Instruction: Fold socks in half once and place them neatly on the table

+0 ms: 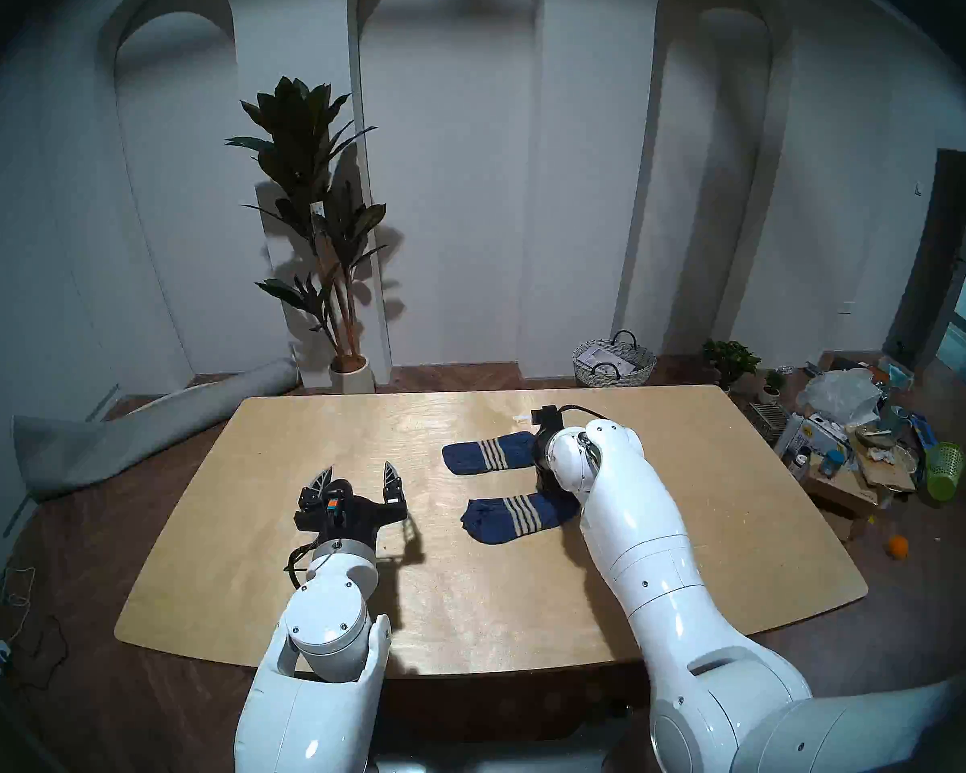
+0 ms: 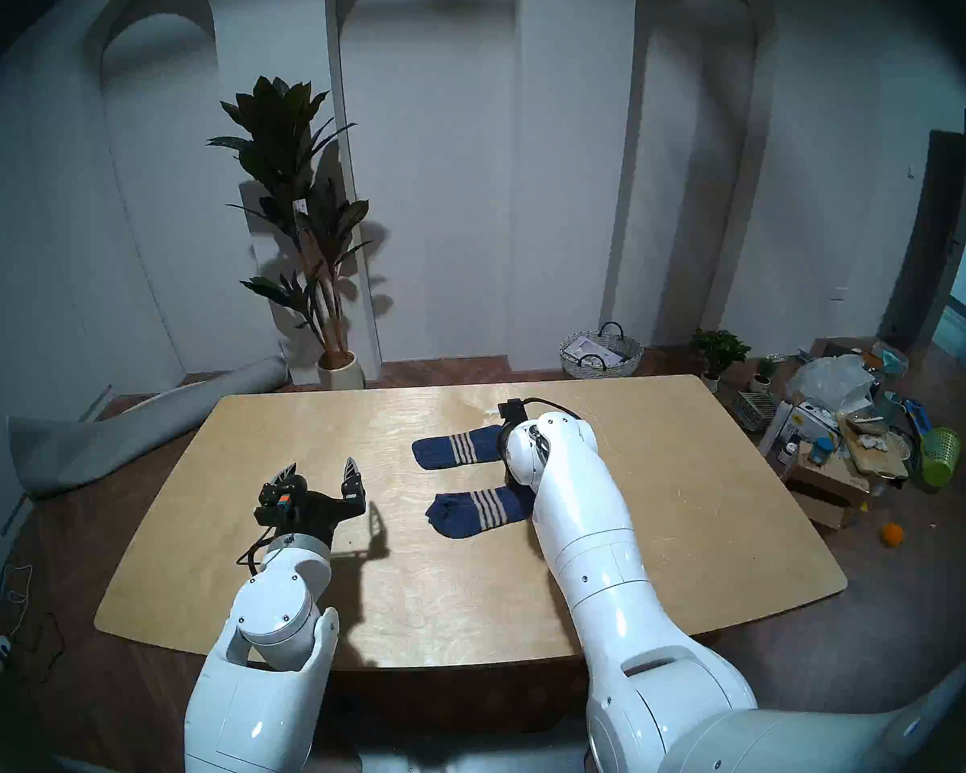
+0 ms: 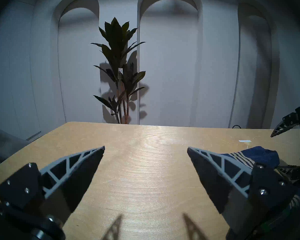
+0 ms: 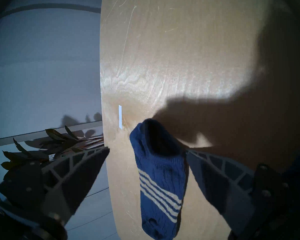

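The left gripper (image 1: 361,474) hangs over the left part of the table (image 1: 469,599). Its two fingers are spread wide and hold nothing. It points level, toward the far wall, and the wood under it is bare.

To its right lie the two socks, flat on the table and not folded yet. The far sock (image 1: 489,453) and the near sock (image 1: 517,518) lie side by side, a little apart. Each one runs long from left to right, with its stripes across the middle. Their right ends slip out of sight behind the right arm in the head views.

The right gripper (image 4: 147,152) is much nearer to them than the left one. It tips down over the right end of the far sock. Its fingers are wide apart and hold nothing. In the right wrist view the open end of that sock sits right between the fingers, and the rest of the sock stretches away toward the left gripper.

So I think the right gripper goes first. It looks set to drop onto that end, pinch it, and carry it over toward the left end.
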Motion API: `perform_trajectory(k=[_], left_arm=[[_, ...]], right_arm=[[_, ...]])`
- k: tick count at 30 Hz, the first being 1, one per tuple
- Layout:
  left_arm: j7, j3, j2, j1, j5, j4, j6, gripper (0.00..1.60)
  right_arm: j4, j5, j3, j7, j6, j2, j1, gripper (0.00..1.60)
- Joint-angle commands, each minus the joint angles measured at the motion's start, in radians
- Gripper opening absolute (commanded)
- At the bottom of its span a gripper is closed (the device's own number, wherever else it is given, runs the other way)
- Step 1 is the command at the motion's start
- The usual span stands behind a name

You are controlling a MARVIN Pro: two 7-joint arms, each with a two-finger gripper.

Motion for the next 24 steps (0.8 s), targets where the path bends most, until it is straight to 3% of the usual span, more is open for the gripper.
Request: perform_trajectory(k=[1,6,8,9,10,11,14,15,16,17,20,24], left_arm=[[0.005,0.001,-0.004,-0.019,-0.006,-0.012,0.001,1.6],[0.015,0.004,-0.003,-0.019,-0.011,-0.011,0.001,1.6],[0.02,0.005,-0.002,-0.019,-0.012,-0.011,0.0,1.6],[0.02,0.005,-0.003,-0.019,-0.013,-0.011,0.0,1.6],[0.021,0.005,-0.002,-0.018,-0.013,-0.012,0.0,1.6],[0.023,0.005,-0.002,-0.017,-0.014,-0.011,-0.001,1.6],[0.027,0.006,-0.002,-0.015,-0.015,-0.011,-0.003,1.6],[0.029,0.006,-0.002,-0.015,-0.016,-0.012,-0.004,1.6],[0.031,0.007,-0.002,-0.014,-0.016,-0.012,-0.004,1.6],[0.033,0.008,-0.002,-0.014,-0.017,-0.012,-0.005,1.6],[0.041,0.012,-0.001,-0.012,-0.019,-0.013,-0.007,1.6],[0.046,0.014,0.0,-0.01,-0.021,-0.014,-0.01,1.6]], right_arm=[[0.037,-0.011,-0.005,-0.014,-0.006,0.001,0.018,1.6],[0.062,-0.02,-0.011,-0.011,-0.004,0.003,0.022,1.6],[0.069,-0.021,-0.013,-0.017,-0.002,0.004,0.023,1.34],[0.069,-0.021,-0.013,-0.016,-0.001,0.004,0.021,1.04],[0.07,-0.022,-0.014,-0.02,0.0,0.004,0.02,0.96],[0.07,-0.022,-0.014,-0.022,0.001,0.004,0.019,0.76],[0.07,-0.024,-0.016,-0.024,0.003,0.006,0.016,0.63],[0.069,-0.024,-0.017,-0.026,0.004,0.006,0.014,0.51],[0.067,-0.025,-0.018,-0.028,0.006,0.007,0.012,0.19],[0.065,-0.025,-0.018,-0.029,0.006,0.007,0.01,0.0],[0.027,-0.028,-0.019,-0.05,0.005,0.011,-0.009,0.0],[-0.034,-0.082,-0.049,-0.018,-0.019,0.031,-0.034,0.0]])
